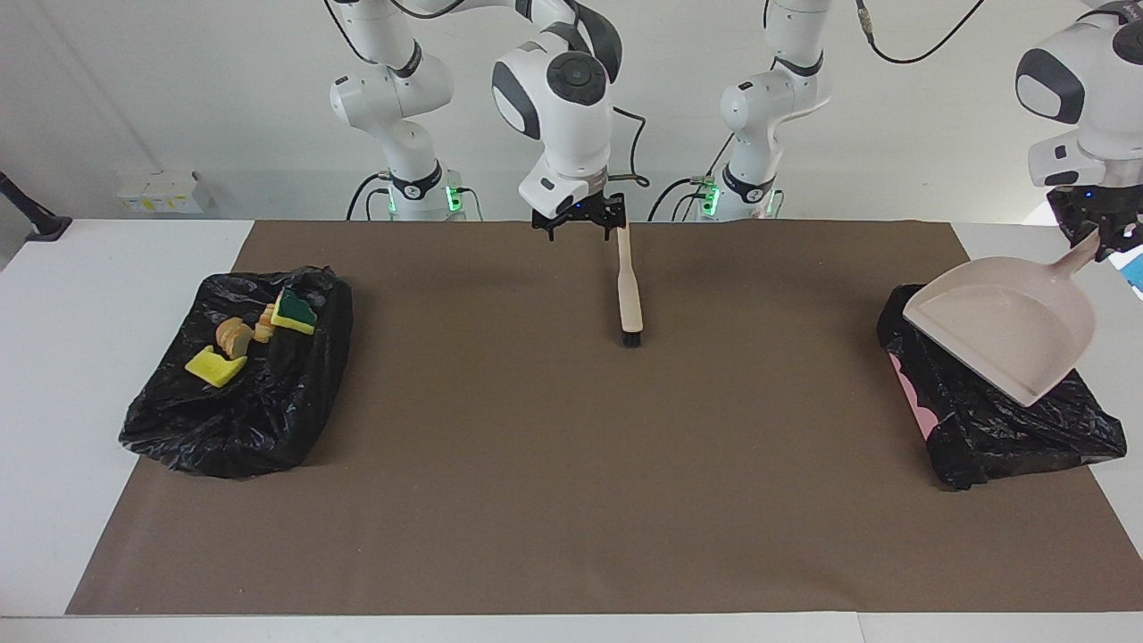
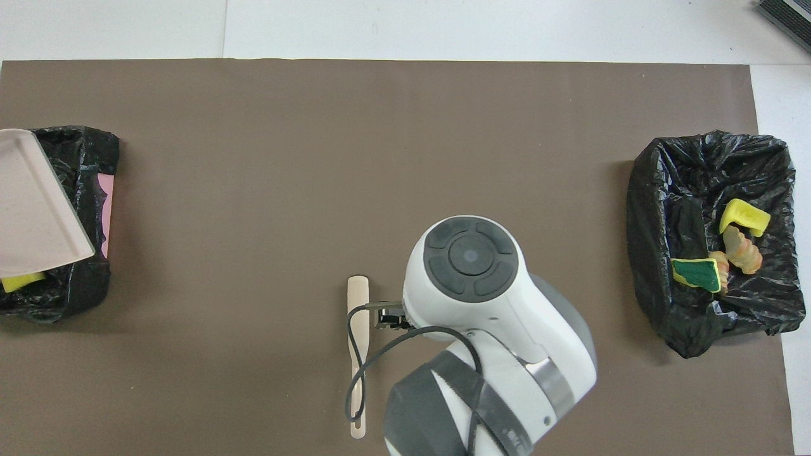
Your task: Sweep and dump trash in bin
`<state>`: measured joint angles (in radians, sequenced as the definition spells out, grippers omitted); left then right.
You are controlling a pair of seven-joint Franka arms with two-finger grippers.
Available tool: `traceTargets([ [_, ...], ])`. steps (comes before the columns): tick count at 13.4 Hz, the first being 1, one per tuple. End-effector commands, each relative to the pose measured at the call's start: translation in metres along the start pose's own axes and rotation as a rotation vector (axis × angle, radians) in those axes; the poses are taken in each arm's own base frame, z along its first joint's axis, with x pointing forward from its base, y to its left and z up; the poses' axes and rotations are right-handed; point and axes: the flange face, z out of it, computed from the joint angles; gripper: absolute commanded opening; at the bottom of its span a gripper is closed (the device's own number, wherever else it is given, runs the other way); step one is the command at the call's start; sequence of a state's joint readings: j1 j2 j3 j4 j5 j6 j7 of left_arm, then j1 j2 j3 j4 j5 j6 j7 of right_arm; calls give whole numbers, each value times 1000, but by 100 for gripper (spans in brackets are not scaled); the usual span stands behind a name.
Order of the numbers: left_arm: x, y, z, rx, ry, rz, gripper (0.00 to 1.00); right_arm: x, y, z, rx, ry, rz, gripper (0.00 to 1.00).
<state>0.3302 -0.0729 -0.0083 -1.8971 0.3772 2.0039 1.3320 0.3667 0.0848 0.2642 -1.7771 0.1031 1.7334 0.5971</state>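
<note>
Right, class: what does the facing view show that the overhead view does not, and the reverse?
Only the facing view: the left gripper shut on the dustpan handle, holding it over the bin at the left arm's end.
Only the overhead view: a yellow scrap in that bin, under the dustpan's edge.
Both: the brush lying on the brown mat, the dustpan, both bins, and the scraps in the bin at the right arm's end.
</note>
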Motion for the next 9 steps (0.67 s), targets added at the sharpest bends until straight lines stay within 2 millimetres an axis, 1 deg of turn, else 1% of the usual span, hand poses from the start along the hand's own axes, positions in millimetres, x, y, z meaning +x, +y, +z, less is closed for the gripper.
traceTargets([
  [1,45,16,7,-64,94,-143,0,17,49,-30,-26,68,-54,100],
  [3,101,30,12,-99,111,-241,0,32,92,-54,-13,107,-89,100],
  [4,125,39,14,-127,123,-318,0,40,111,-59,-14,103,-111,100],
  [5,144,50,16,-154,137,-396,0,46,129,-68,-33,113,-129,100],
  [7,184,63,7,-183,176,-475,0,56,164,-87,-105,146,-147,100],
  [8,214,73,10,-203,168,-496,0,61,182,-93,-114,149,-146,100],
  [9,242,83,6,-199,175,-542,0,65,201,-99,-114,155,-141,100],
])
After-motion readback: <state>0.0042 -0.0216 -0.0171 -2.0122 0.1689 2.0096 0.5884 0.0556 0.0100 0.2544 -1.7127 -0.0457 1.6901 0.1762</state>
